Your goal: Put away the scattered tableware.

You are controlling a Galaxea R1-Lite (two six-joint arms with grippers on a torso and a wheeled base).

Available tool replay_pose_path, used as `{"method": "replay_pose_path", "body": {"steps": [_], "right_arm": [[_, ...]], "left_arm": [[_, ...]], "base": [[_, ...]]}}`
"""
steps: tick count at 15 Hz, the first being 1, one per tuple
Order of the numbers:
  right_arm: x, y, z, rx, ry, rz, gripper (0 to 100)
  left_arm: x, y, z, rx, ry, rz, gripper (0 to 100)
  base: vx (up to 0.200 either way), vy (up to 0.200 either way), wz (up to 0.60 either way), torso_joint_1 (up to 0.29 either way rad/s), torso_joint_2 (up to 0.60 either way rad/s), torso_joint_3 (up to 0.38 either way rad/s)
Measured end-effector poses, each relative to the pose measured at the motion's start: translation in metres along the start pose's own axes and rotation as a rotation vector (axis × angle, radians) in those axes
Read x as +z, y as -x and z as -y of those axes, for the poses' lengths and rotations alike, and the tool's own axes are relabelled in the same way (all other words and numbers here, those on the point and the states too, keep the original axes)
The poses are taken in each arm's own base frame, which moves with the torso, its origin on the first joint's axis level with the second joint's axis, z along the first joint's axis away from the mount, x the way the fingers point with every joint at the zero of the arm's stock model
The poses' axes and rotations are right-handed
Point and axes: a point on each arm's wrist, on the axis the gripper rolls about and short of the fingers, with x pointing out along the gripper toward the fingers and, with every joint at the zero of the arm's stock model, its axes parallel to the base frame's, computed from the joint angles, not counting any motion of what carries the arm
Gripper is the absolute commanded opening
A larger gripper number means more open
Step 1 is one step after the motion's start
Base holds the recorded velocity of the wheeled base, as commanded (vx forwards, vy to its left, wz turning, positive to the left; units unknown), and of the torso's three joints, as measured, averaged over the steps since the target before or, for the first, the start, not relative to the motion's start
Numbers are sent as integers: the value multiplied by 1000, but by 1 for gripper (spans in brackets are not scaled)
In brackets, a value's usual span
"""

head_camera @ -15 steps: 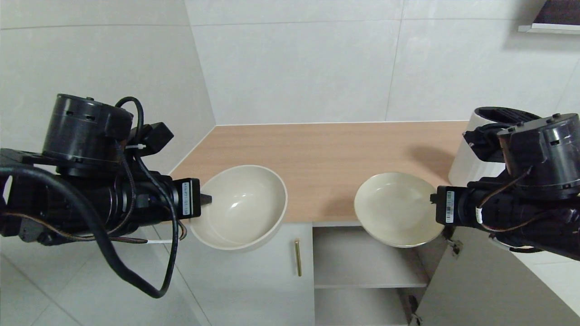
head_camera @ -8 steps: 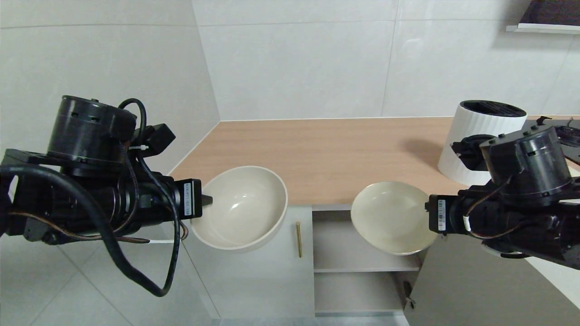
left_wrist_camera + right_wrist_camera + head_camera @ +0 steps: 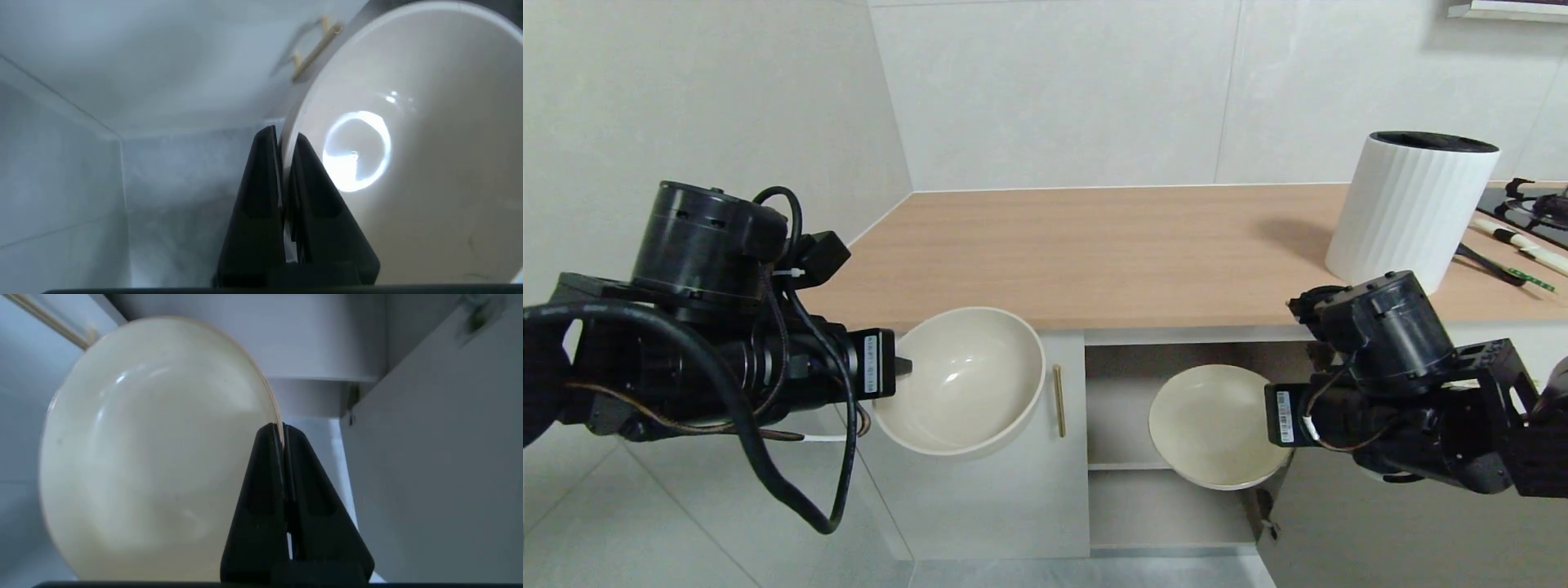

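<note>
**End effectors hold a bowl and a dish at the open cabinet**

Left end effector (image 3: 903, 365) is clamped narrow on the rim of the bowl (image 3: 964, 380). One finger sits inside the rim and one outside, as the left wrist view shows (image 3: 282, 151). The left arm comes in from the robot's left with its forearm roughly level and the wrist pointing toward the middle. The bowl (image 3: 409, 163) hangs in the air with its opening tipped up and toward the head camera. It is below the front edge of the table (image 3: 1094, 253), in front of the closed cabinet door, just beside the door's handle (image 3: 1059, 400).

The right end effector (image 3: 1272, 415) pinches the dish (image 3: 1213, 425) by its rim, fingers almost together (image 3: 282, 441). The right arm reaches in from the robot's right, lower than the left, with the forearm level and the wrist aimed at the middle. The dish (image 3: 155, 449) is tilted, its hollow facing the head camera. It hangs before the open cabinet compartment (image 3: 1123, 392), overlapping the front edge of the shelf (image 3: 1123, 467). Whether it is inside the compartment or just in front of it cannot be told. The open door (image 3: 1339, 531) hangs below the right arm.

A white ribbed canister (image 3: 1413, 204) stands on the table, well apart from both pieces.
</note>
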Motion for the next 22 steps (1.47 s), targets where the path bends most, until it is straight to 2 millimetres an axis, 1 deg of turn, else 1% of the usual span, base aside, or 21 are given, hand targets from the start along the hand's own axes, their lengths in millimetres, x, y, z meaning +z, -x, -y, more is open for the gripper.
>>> {"method": "replay_pose_path", "body": {"steps": [7,12,17,19,21,22], "right_arm": [[-7,-16,-4,-12,11,-24,0],[-13,-25,-6,-23,26,-55,0],[-16,-31,-8,-24,29,-61,0],[-17,-33,-9,21,30,-85,0],[-10,-42,-11,82,6,-92,0],[-5,-50,-11,88,-10,-83,0]], "left_arm": [[-1,-3,0,5,0,-10,0],[-1,-4,0,6,0,-12,0],[-1,-4,0,6,0,-12,0],[-1,-3,0,5,0,-10,0],[-1,-3,0,4,0,-7,0],[0,-2,0,4,1,-5,0]], "base": [[0,0,0,-129,462,333],[0,0,0,-54,422,361],[0,0,0,-8,69,60],[0,0,0,0,0,0],[0,0,0,0,0,0],[0,0,0,0,0,0]]}}
